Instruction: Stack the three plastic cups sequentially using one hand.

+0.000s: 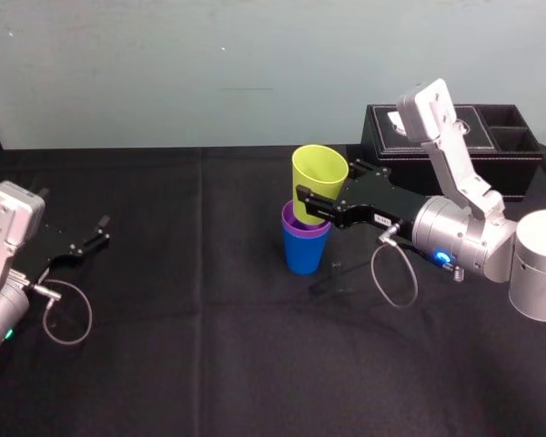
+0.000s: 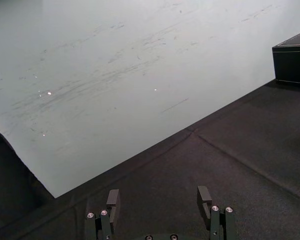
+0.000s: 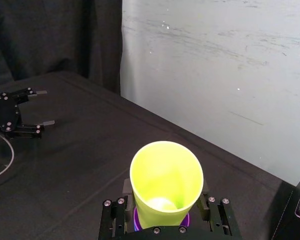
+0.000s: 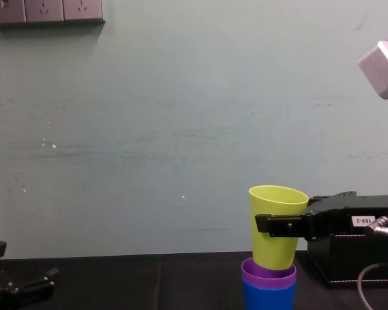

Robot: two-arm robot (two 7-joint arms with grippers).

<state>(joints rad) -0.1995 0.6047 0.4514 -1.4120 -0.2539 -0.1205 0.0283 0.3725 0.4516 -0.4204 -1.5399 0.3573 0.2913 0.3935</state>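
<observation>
Cups stand one inside another right at the right gripper point(image 1: 308, 206) point(image 4: 271, 225) point(image 3: 165, 210). Its black jaws are clenched on the yellow-green cup point(image 1: 320, 177) point(image 4: 278, 203) point(image 3: 165, 175), pressing on opposite sides of the wall about midway up, so the open mouth rises above the pincer and the base drops below it. That base sits inside the rim of the purple cup point(image 1: 305, 228) point(image 4: 268, 274), directly under the jaws, with most of the yellow-green wall above the purple rim. The purple cup is nested in the blue cup point(image 1: 305, 253) point(image 4: 268, 298), lowest of the three, which stands on the black cloth point(image 1: 182, 319) beneath the pincer. Behind the gripper's wrist, towards the wall point(image 4: 181, 129), sits the black tissue box point(image 1: 491, 137), apart from the cups. Well off to the pincer's left, the left gripper point(image 1: 100, 230) point(image 2: 158, 197) rests low over the cloth, its fingers spread and holding nothing.
</observation>
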